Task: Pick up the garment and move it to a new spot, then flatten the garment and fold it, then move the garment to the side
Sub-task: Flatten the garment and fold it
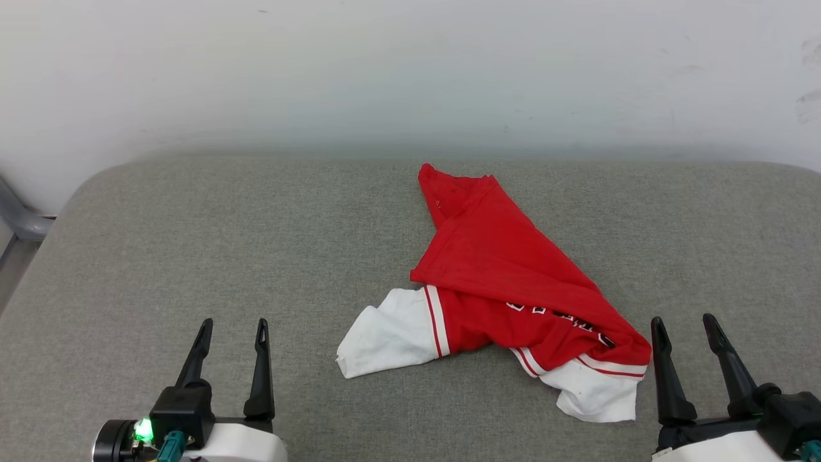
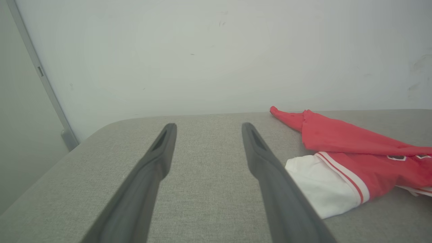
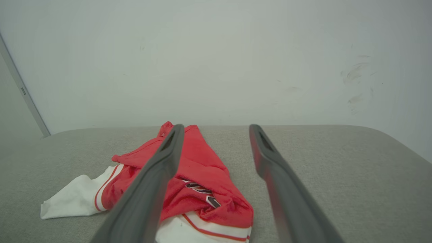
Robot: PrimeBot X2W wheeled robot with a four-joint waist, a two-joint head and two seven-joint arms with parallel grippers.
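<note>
Black fingers (image 1: 260, 372), 2 per gripper, sat nearest. The left gripper (image 1: 233, 324) was at lower left and the right gripper (image 1: 682, 319) at lower right, both spread wide w/ nothing between the jaws. The left one was well apart from the shirt (image 1: 507, 276), the right one just beside its near right corner.

1 shirt lay crumpled right of centre, its red body folded over itself. 2 white sleeves (image 1: 391, 337) stuck out on the near side, each w/ red-and-white striped trim. Black white-edged letters (image 1: 558, 314) peeked from under the fold, mostly hidden and unreadable.

Grey woven fabric covered the table (image 1: 192, 244), which had rounded far corners. Behind it stood 1 plain whitish wall (image 1: 385, 77) w/ a few scuffs at right. 1 grey metal rail (image 1: 22, 221) was cut off at the left edge, and what it belonged to couldn't be made out.
</note>
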